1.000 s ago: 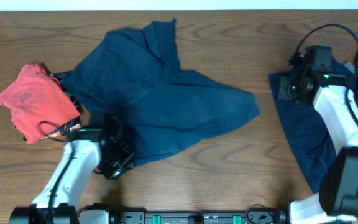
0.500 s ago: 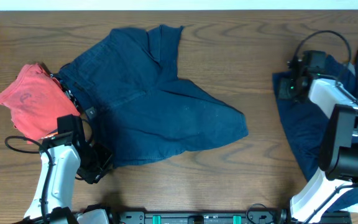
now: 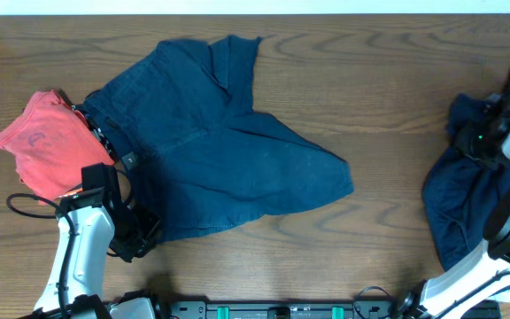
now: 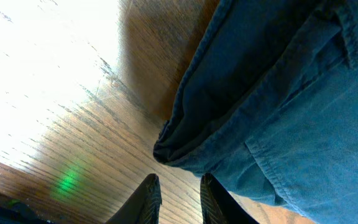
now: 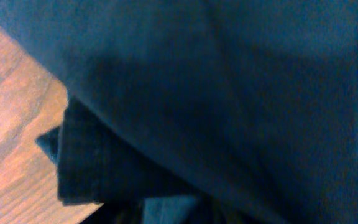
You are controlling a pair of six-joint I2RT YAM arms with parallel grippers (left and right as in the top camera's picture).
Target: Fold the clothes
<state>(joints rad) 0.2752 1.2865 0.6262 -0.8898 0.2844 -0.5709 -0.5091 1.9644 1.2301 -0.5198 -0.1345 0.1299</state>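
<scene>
Overhead: the navy shorts (image 3: 228, 151) are lying spread left of the table's (image 3: 388, 80) centre. A red garment (image 3: 47, 142), its print unreadable, is sitting by the left edge. Another navy garment (image 3: 454, 204) is bunching at the right edge under the right gripper (image 3: 487, 137).

Left wrist: the left gripper (image 4: 178, 199) is hanging released, its fingers (image 4: 148, 196) parted just short of the shorts' hem.

Right wrist: navy cloth is filling the view, so this gripper's hold cannot be told.

Navy-blue shorts (image 3: 228, 151), red garment (image 3: 47, 142), brown woodgrain table (image 3: 388, 80)

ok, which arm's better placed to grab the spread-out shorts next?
Left. The left gripper is open, just short of the nearest edge of the shorts. The right gripper is across the table, over a second navy garment, well away from the shorts.
</scene>
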